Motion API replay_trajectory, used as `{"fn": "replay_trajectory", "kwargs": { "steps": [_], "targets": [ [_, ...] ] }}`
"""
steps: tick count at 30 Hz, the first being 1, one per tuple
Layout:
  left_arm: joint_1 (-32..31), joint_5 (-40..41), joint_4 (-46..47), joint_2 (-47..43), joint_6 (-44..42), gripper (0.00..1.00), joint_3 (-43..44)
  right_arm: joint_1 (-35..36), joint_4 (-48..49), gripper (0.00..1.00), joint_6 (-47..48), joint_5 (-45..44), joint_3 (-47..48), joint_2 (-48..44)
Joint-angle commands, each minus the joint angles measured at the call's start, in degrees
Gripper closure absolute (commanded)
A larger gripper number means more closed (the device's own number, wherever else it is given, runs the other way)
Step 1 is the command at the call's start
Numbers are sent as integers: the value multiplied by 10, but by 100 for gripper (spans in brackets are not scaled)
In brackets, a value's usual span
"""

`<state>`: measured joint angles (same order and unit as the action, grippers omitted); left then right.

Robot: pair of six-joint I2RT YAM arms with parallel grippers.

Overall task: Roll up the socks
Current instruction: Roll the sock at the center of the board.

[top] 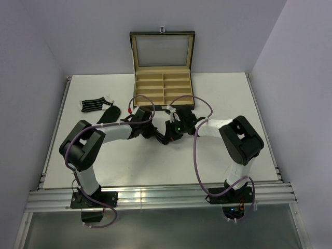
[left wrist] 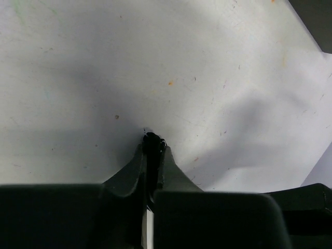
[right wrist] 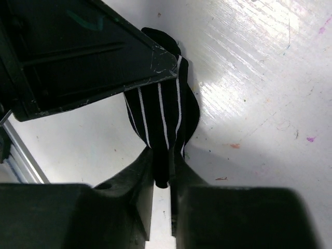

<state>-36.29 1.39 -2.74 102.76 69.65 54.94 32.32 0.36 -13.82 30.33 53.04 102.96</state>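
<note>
Right gripper (right wrist: 165, 174): clamped shut on the near end of the striped sock (right wrist: 162, 111), with the cloth bunched between the fingers at the bottom centre of the right wrist view.
Left gripper (left wrist: 153, 148): closed down to a slit on a sliver of dark cloth, low in the middle of its own view. Seen from the right wrist as a black wedge filling the upper left, tip against the sock's far end.
Striped sock: held by both ends between the two grippers at the centre of the overhead frame. Whether resting on the table (top: 223, 98) or lifted just off it could not be told.
Other socks: second striped sock (top: 93, 105) and plain black sock (top: 110, 114) lay flat side by side in the upper left of the overhead frame, apart from both grippers.
Box (top: 162, 85): stood open, lid raised, at top centre, beyond the grippers.
Step in hand: judged as the start of rolling this sock, with both ends seized and no bundle formed yet.
Next move: likely called for turning one end over toward the other while the opposite grip anchored the cloth. Soft fabric seemed apt to slip or spring loose.
</note>
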Motion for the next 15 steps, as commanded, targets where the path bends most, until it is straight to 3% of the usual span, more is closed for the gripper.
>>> {"fn": "replay_trajectory", "kwargs": {
  "steps": [1, 4, 7, 12, 15],
  "targets": [
    [-10, 12, -81, 24, -21, 100, 12, 2, -15, 80, 6, -51, 4, -32],
    [-10, 5, -98, 31, -35, 100, 30, 16, -17, 60, 16, -102, 0, -72],
    [-10, -2, -126, 43, -48, 100, 47, 47, -17, 49, 34, -193, -5, -101],
    [-10, -8, -172, 56, -73, 100, 78, 114, 25, 42, 84, -350, -28, -145],
    [-10, -5, -192, 61, -85, 100, 95, 151, 39, 41, 100, -393, -29, -138]
  ]
}}
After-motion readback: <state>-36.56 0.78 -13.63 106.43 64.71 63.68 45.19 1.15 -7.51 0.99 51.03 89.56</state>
